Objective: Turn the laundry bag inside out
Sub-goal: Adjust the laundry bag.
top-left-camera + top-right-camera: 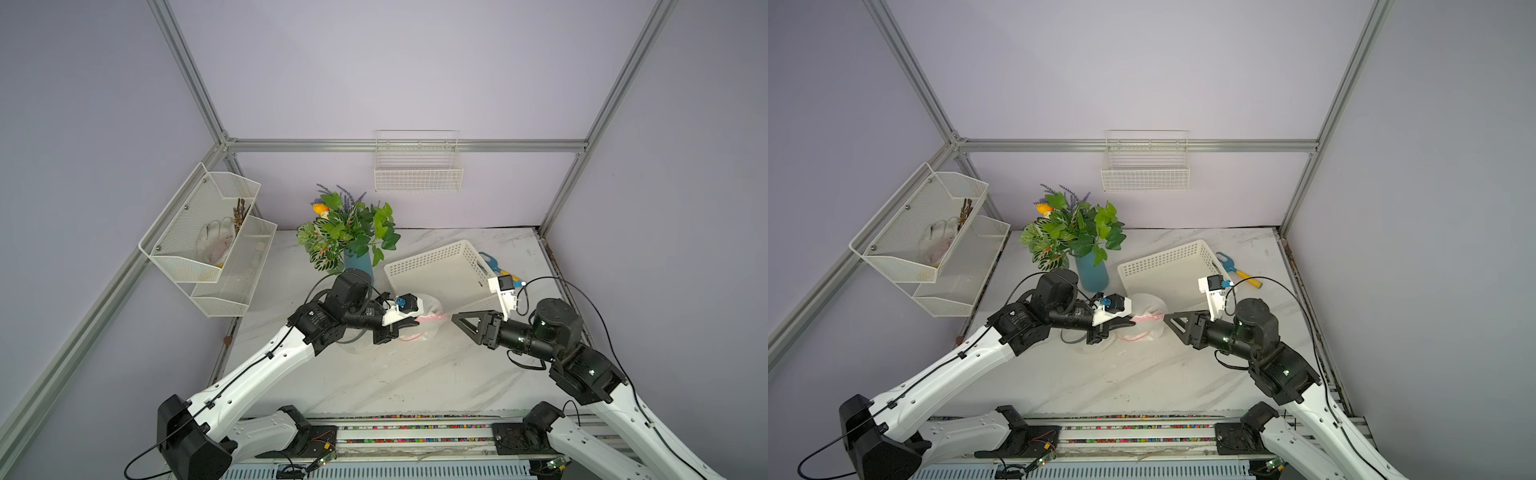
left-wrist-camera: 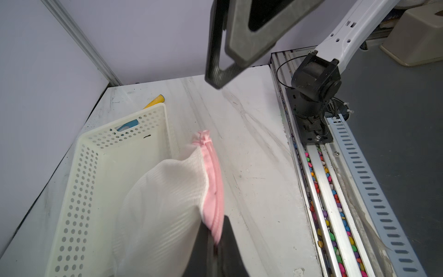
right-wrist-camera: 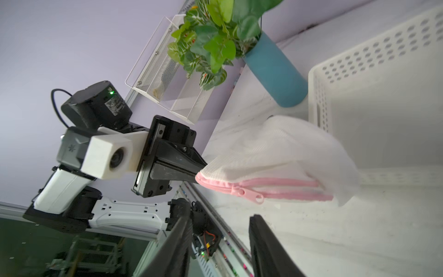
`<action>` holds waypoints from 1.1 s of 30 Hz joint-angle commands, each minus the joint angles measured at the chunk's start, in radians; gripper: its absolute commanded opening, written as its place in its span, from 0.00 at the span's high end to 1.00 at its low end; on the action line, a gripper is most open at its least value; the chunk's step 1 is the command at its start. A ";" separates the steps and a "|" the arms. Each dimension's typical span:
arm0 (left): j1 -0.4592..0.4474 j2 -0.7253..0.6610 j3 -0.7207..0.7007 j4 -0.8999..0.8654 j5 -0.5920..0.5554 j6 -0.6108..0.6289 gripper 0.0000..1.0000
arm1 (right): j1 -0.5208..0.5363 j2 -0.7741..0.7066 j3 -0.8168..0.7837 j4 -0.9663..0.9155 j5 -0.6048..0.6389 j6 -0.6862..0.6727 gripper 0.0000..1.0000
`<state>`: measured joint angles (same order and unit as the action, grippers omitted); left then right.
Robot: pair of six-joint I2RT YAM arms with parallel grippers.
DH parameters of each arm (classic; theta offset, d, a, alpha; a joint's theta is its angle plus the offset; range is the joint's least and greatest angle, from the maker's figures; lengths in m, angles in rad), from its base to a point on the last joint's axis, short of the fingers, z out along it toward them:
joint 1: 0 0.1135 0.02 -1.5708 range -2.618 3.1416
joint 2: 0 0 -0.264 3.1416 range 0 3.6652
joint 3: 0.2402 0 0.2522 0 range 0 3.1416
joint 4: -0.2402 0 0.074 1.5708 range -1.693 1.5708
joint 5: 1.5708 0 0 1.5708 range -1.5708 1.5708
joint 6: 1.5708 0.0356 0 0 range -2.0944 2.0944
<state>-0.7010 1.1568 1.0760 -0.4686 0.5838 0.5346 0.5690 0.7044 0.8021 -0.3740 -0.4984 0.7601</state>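
Note:
The laundry bag (image 1: 430,309) is white mesh with a pink zipper edge, in front of the white basket in both top views. My left gripper (image 1: 409,323) is shut on the pink zipper edge, as the left wrist view shows (image 2: 217,239), and the bag (image 2: 167,203) bulges away from that grip. The zipper pull (image 3: 257,197) hangs along the pink edge in the right wrist view. My right gripper (image 1: 457,318) stands open just right of the bag's free end, touching nothing. Its fingers (image 3: 254,223) frame bare table below the bag (image 3: 275,153).
A white perforated basket (image 1: 440,266) sits behind the bag. A blue vase (image 1: 357,266) with a plant stands to its left, and a blue-and-yellow tool (image 1: 1237,270) lies to its right. Mesh racks (image 1: 208,241) and a wire basket (image 1: 417,170) hang on the walls.

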 commanded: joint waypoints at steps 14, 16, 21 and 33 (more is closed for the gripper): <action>-0.072 -0.106 -0.071 0.133 -0.016 0.087 1.00 | -0.004 0.050 -0.047 0.151 -0.104 0.204 0.48; -0.074 -0.108 -0.071 0.133 -0.019 0.092 1.00 | -0.004 0.055 -0.044 0.158 -0.106 0.207 0.51; -0.075 -0.105 -0.071 0.130 -0.024 0.100 1.00 | -0.003 0.056 -0.043 0.157 -0.103 0.209 0.62; -0.078 -0.097 -0.060 0.093 -0.043 0.084 1.00 | -0.004 0.046 -0.050 0.136 -0.072 0.204 1.00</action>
<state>-0.7738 1.0729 1.0012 -0.3843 0.5373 0.6144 0.5674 0.7635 0.7536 -0.2535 -0.5919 0.9806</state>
